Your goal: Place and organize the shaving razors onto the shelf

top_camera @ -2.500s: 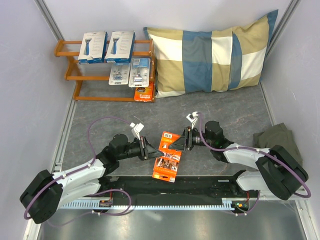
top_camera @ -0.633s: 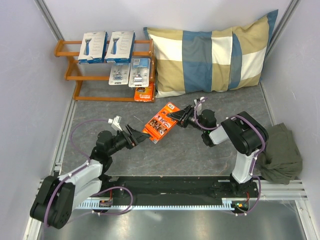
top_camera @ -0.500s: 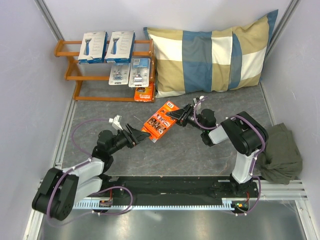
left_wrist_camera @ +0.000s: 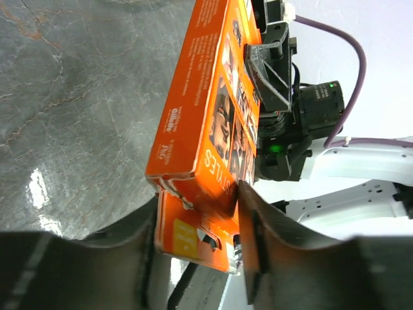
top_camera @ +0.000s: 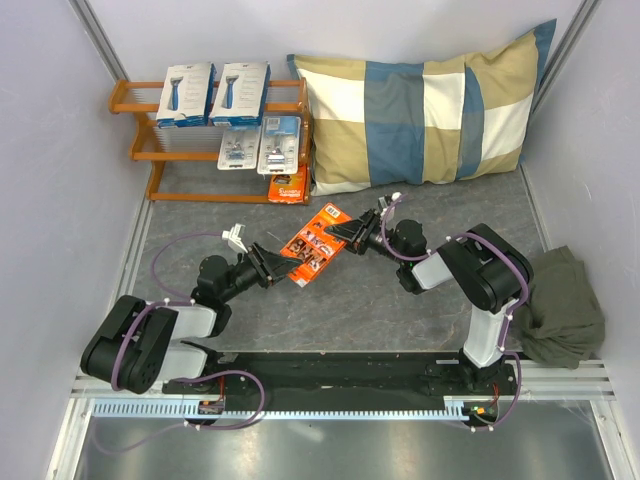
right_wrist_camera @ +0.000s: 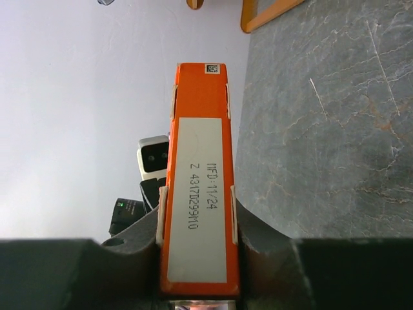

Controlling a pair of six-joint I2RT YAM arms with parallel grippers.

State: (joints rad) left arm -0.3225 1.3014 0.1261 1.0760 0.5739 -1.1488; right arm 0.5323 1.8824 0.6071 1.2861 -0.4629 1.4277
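An orange razor pack (top_camera: 312,242) hangs above the grey floor between both arms. My right gripper (top_camera: 346,232) is shut on its upper right end; in the right wrist view the fingers press both flat faces of the pack (right_wrist_camera: 200,129), around the gripper's midpoint (right_wrist_camera: 199,226). My left gripper (top_camera: 283,262) is closing on the pack's lower left end; its fingers sit against both sides of the pack (left_wrist_camera: 206,97), around the midpoint (left_wrist_camera: 197,213). The shelf (top_camera: 135,97) at the back left holds two white boxes (top_camera: 186,93), two blister packs (top_camera: 238,147) and one orange pack (top_camera: 288,186).
A blue-and-beige checked pillow (top_camera: 420,110) leans against the back wall, right of the shelf. A crumpled green cloth (top_camera: 560,300) lies by the right wall. Purple cables loop from both arms.
My left gripper's jaws have opened somewhat and are now closing on the pack's lower end. The pack and right gripper have shifted slightly up and left.
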